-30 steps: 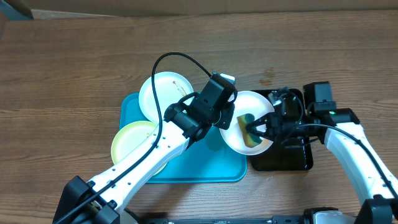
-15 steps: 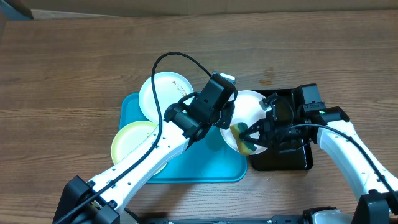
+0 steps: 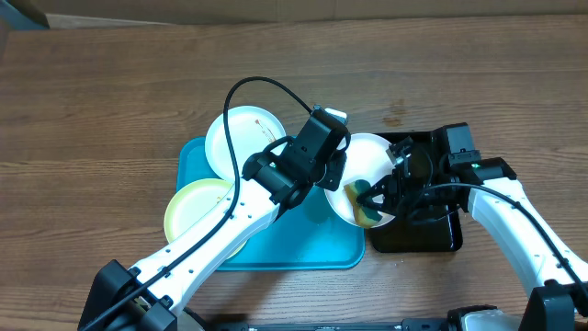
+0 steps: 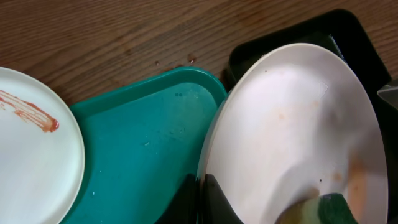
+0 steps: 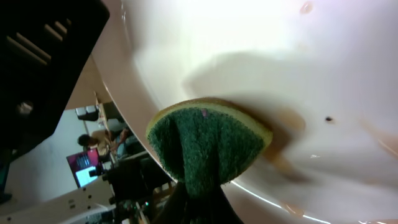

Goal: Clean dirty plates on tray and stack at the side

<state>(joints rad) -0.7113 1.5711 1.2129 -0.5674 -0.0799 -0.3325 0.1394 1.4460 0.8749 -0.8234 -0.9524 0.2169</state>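
1. White plate is tilted at frame centre, straddling the turquoise tray and the black tray.
2. Your left gripper is clenched on its rim (lower left edge).
3. Your right gripper grasps a green sponge, which is pressed against the plate's smeared face.

Right gripper presses sponge on white plate.

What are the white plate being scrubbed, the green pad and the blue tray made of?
The plate is likely hard plastic or ceramic: smooth, glossy, soft highlights. The pad is a sponge: yellow foam under a coarse, fibrous green scouring face. The tray seems moulded plastic: smooth turquoise, rounded corner, raised rim.
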